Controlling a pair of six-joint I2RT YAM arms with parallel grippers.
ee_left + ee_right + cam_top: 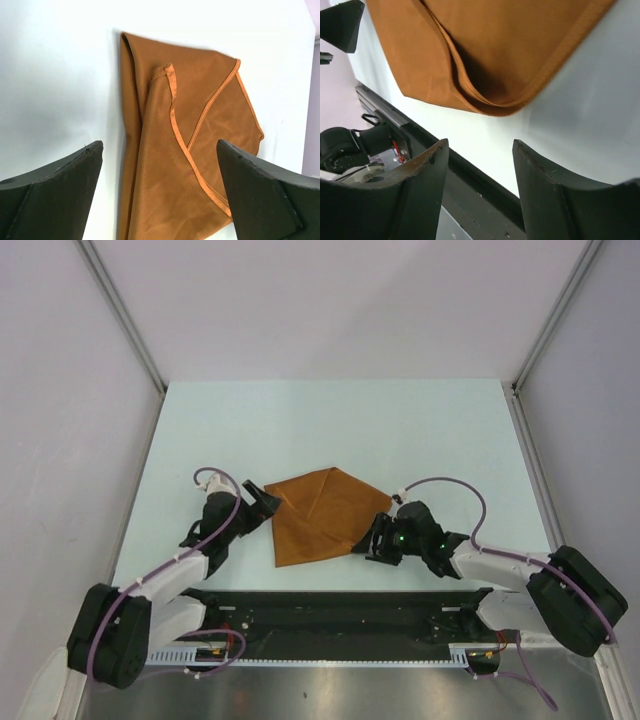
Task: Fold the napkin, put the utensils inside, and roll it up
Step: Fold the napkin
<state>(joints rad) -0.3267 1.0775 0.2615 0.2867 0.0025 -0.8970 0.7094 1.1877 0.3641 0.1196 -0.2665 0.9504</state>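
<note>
The napkin [320, 515] lies folded on the counter [330, 430] between the left jaws and the right jaws, both open and empty beside its edges; folding seems nearly done, and the next move is to close the right jaws on the napkin's edge.

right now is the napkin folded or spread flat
Folded. The napkin lies doubled over on the table: hemmed edges cross over its top face, and stacked layers show at one corner.
</note>
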